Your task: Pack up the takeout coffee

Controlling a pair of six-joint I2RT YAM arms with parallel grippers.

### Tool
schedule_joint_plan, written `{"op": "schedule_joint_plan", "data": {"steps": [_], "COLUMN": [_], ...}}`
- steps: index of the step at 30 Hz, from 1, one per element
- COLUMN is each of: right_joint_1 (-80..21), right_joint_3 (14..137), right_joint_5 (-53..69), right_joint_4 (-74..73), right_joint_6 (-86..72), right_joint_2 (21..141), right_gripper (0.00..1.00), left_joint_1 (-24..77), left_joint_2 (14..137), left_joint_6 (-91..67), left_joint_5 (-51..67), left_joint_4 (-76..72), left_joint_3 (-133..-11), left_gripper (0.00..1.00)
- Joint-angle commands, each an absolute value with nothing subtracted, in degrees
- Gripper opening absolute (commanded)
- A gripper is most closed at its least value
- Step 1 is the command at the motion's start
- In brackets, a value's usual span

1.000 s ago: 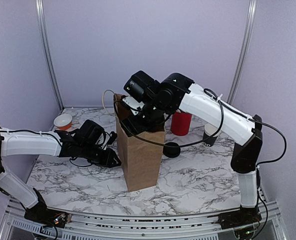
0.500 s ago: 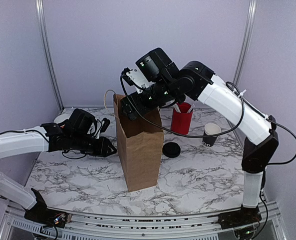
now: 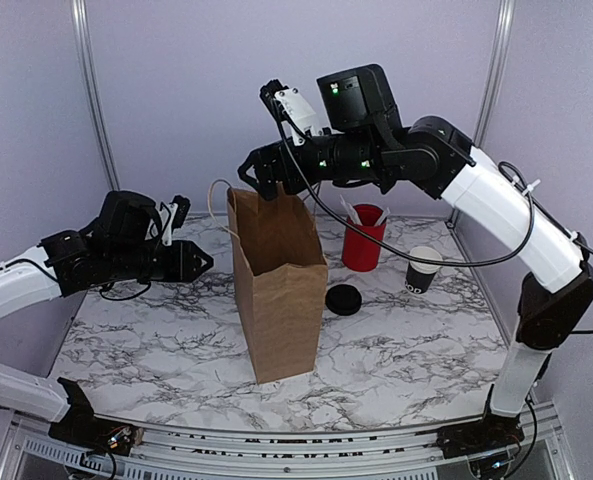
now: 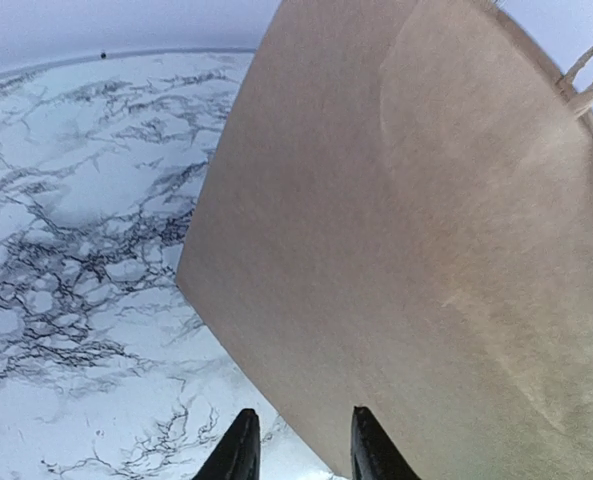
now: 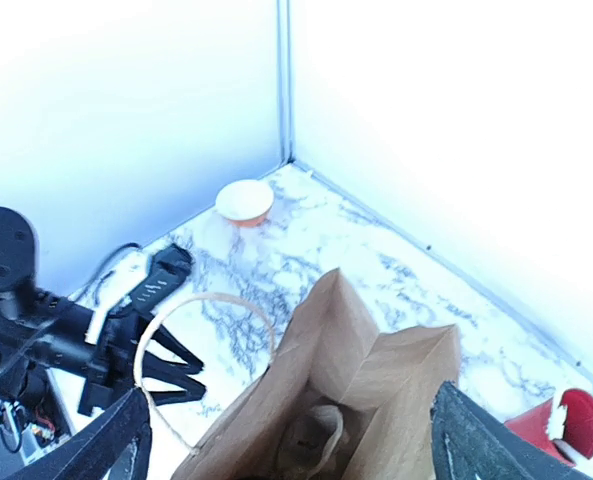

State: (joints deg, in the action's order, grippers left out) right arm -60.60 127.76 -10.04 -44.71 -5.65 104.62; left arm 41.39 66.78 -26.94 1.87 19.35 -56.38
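Observation:
The takeout coffee, a small black cup with a white rim, stands at the right of the marble table, apart from both grippers. A brown paper bag stands upright and open at the centre. My right gripper hovers just above the bag's mouth, open and holding nothing. In the right wrist view its wide-apart fingers frame the bag. My left gripper hangs left of the bag, a short way off it. Its fingers stand a little apart, open and holding nothing, pointing at the bag's side.
A red cup with white sticks stands behind the bag's right side. A flat black lid lies between bag and coffee. An orange-and-white bowl sits at the back left. The bag's cord handle sticks out leftward.
My right arm has risen from the bag's mouth to just above it, jaws still open. My left arm has drawn back to the left and lifted away from the bag's side.

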Motion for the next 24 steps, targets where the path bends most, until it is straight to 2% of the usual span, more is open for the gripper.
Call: {"op": "schedule_joint_plan", "data": {"steps": [1,6,10,12,15,17,24], "right_joint_1": [-60.7,-57.2,-52.2,-49.9,-45.1,-41.8,-30.4], "right_joint_3": [126.3,120.5,111.4,106.0,96.9,91.6,76.8], "right_joint_5": [-16.4,-20.1,-19.5,-19.7,-19.6,-18.3,-10.2], "right_joint_4": [-39.0,-34.2,-28.5,-25.6,-21.7,-18.9,-10.5], "right_joint_6": [-2.1,-1.7,-3.7,-4.7,-6.9,-8.9,-14.8], "right_joint_2": [100.7,95.0,88.6,85.5,81.8,79.5,76.4], "right_gripper": [0.95,0.95,0.95,0.96,0.95,0.94,0.93], "left_joint_1": [41.0,40.8,40.7,40.7,40.8,40.8,40.7], "left_joint_2": [61.7,57.3,55.5,55.2,55.1,55.3,55.3], "left_joint_6": [-25.2,-24.3,-23.7,-23.7,-23.9,-24.5,-25.8], "left_joint_5": [-5.2,-11.9,-15.3,-16.5,-18.0,-19.8,-24.4], "left_joint_4": [21.4,21.2,19.7,18.7,17.2,16.6,15.0], "left_joint_3": [-58.8,-60.0,-60.9,-61.1,-61.4,-61.6,-61.8], "left_gripper": [0.33,0.41,0.54,0.64,0.88,0.99,0.99]}}
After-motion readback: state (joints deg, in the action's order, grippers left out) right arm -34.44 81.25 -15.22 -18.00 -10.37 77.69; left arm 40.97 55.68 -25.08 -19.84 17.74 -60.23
